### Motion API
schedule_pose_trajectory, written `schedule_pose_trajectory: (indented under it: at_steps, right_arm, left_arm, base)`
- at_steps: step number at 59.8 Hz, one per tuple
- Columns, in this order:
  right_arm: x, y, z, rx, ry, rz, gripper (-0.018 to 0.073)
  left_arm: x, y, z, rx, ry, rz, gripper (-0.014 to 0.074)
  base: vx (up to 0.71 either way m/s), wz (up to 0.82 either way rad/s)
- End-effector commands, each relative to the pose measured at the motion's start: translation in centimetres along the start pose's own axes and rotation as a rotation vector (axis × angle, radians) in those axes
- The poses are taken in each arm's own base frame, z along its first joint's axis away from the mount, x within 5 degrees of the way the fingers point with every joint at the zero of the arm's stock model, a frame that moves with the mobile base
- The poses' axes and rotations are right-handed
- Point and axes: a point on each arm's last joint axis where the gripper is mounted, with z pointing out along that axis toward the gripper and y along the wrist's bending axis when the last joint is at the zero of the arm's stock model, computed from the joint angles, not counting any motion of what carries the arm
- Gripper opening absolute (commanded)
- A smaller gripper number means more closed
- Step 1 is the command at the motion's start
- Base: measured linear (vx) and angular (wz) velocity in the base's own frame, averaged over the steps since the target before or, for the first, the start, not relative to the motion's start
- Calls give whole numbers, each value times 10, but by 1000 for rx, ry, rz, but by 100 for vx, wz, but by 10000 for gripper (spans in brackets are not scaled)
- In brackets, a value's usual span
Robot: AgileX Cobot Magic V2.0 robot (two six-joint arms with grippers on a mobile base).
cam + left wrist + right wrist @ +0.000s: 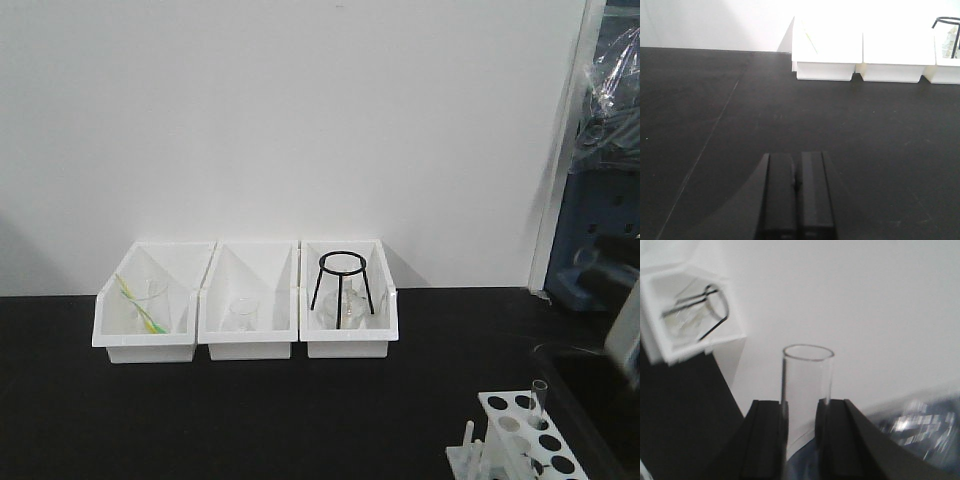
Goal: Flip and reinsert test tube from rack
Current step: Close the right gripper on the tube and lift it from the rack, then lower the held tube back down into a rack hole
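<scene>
Black matte covers the bench [250, 410] from edge to edge, bare in front of the left wrist camera apart from a faint pale line running across it. Behind it rises a plain white wall [300, 120]. At the room's right side stands blue equipment [590, 230] with crinkled clear plastic [615, 70] above it.

Three white bins sit side by side against the wall. The left bin [145, 350] holds a clear beaker [152, 300] and a green-yellow stick [140, 308] leaning across it. The middle bin [248, 348] holds a smaller beaker [240, 312]. The right bin [345, 347] holds a black wire tripod [340, 300] with a ring on top.

Well apart from the bins, at the bench's near right corner, is the rack [510, 411], white, with dark round holes in its top plate and upright pegs on its left side. A slim upright tube [540, 398] rises from the plate; I cannot tell whether it is the one seen from the right wrist.

The left pincer [797, 165] hangs over bare bench, its two black fingers pressed together with nothing between them.

The right pincer [800, 405] is closed onto the test tube [807, 385]. One black finger lies against each side of the glass. The tube's open rim is uppermost in that view and stands clear beyond the fingertips, against the white wall. Its lower part runs down between the fingers and out of sight.
</scene>
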Motion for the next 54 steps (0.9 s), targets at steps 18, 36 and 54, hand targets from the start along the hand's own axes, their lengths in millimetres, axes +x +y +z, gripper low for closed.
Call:
schedule_pose_trajectory:
  at_steps: [18, 36, 54]
  right_arm:
    - [20, -5, -9, 207, -104, 1091, -6]
    - [46, 52, -20, 166, -426, 919, -6]
    - [75, 84, 3, 85, -398, 970, -6]
  left_arm:
    - [-7, -2, 0, 21, -79, -3, -6]
    - [-7, -2, 0, 21, -79, -3, -6]
    - [-7, -2, 0, 21, -79, -3, -6]
  base:
    - [0, 0]
    - [0, 0]
    - [0, 0]
